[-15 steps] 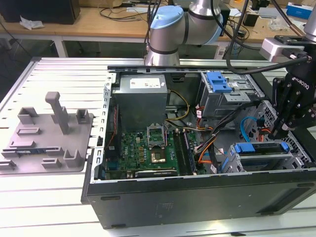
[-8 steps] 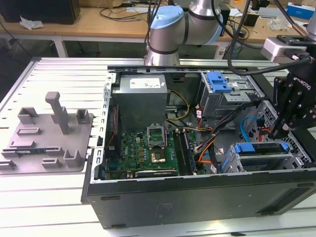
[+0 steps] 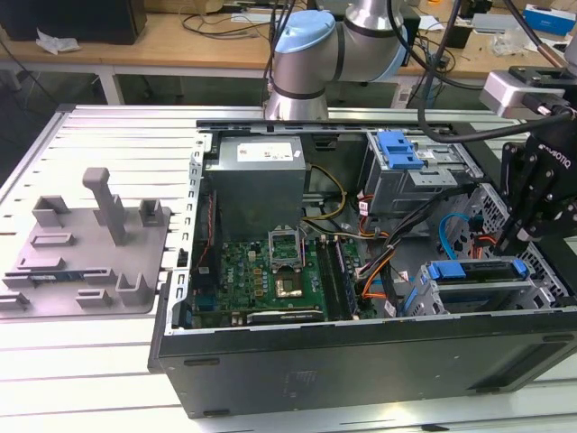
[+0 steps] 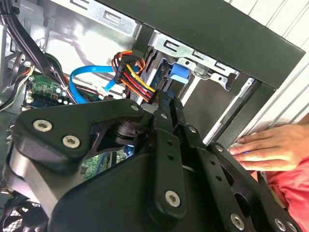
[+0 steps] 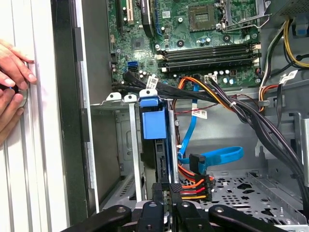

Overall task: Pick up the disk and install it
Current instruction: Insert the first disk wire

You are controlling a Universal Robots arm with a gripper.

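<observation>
The disk (image 3: 475, 271), edged by its blue carrier bracket, lies in the low drive cage (image 3: 433, 302) at the case's front corner on the exterior view's right. In the first wrist view the disk (image 5: 160, 159) runs edge-on down the cage slot, with its blue bracket end (image 5: 153, 123) at the far end. My gripper (image 3: 512, 242) reaches down at the disk's near end. In both wrist views its black fingers (image 5: 157, 193) stand close together on the disk's edge, and the gripper (image 4: 166, 104) looks shut on the disk.
A person's hand (image 4: 270, 147) rests on the slatted table just outside the case wall (image 5: 65, 121). Orange and black power leads (image 5: 193, 186) and a blue data cable (image 5: 212, 157) crowd beside the fingers. A second cage with a blue latch (image 3: 398, 149) and a grey fixture tray (image 3: 86, 244) stand further off.
</observation>
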